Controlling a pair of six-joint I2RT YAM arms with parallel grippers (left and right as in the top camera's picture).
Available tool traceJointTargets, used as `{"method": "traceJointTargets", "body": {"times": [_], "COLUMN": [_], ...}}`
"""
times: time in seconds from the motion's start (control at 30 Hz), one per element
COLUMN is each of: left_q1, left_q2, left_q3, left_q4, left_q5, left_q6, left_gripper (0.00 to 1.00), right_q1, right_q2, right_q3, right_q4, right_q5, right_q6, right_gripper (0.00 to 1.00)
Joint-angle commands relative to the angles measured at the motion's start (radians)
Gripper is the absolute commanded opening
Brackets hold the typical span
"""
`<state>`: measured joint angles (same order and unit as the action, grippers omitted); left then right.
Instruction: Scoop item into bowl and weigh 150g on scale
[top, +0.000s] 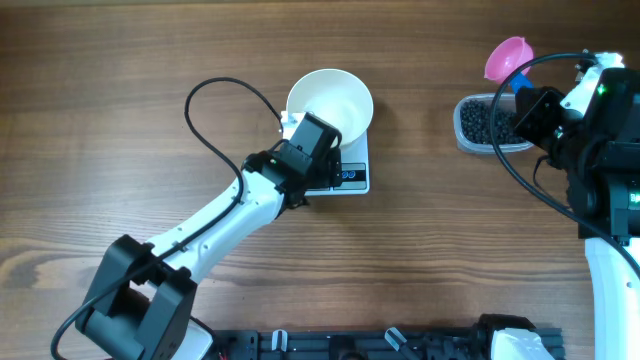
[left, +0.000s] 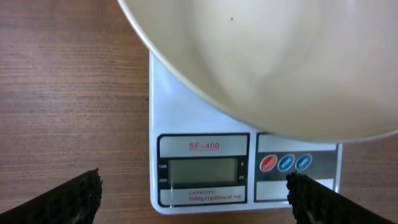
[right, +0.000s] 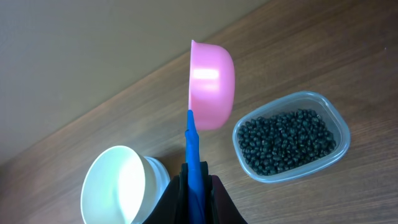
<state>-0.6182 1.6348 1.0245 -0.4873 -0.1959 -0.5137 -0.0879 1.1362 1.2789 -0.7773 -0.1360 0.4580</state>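
- Stretching the left arm (top: 200, 235) out to the scale (top: 355, 170), left gripper (top: 318, 145) poised just above it, fingers (left: 74, 199) spread wide, gripping nothing.
- Well to the right of the scale, pinching the pink scoop (right: 211, 81) by its blue handle in the right gripper (right: 198, 190).

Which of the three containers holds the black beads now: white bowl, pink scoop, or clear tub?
The clear plastic tub: its black beads fill the bottom, while the white bowl and pink scoop show none.
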Motion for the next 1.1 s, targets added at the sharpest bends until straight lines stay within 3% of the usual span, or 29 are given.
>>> {"method": "traceJointTargets", "body": {"times": [0.0, 0.13, 0.53, 1.07], "left_q1": [-0.043, -0.121, -0.085, -0.087], "left_q2": [-0.003, -0.002, 0.028, 0.128], "left_q3": [-0.012, -0.038, -0.099, -0.101], "left_q4": [-0.004, -0.019, 0.149, 0.196], "left_q5": [0.058, -0.142, -0.051, -0.114], "left_q6": [0.065, 0.006, -0.015, -0.014], "left_gripper": [1.0, 1.0, 1.0, 1.0], "right_q1": [-0.001, -0.001, -0.001, -0.001], "right_q2": [0.018, 0.039, 0.042, 0.042], "right_q3": [0.015, 0.015, 0.015, 0.015], "right_q4": [0.006, 0.01, 0.025, 0.028], "right_q5": [0.016, 0.016, 0.016, 0.016], "right_q6": [-0.022, -0.021, -0.014, -0.037], "right_gripper": [0.04, 0.04, 0.04, 0.04]}}
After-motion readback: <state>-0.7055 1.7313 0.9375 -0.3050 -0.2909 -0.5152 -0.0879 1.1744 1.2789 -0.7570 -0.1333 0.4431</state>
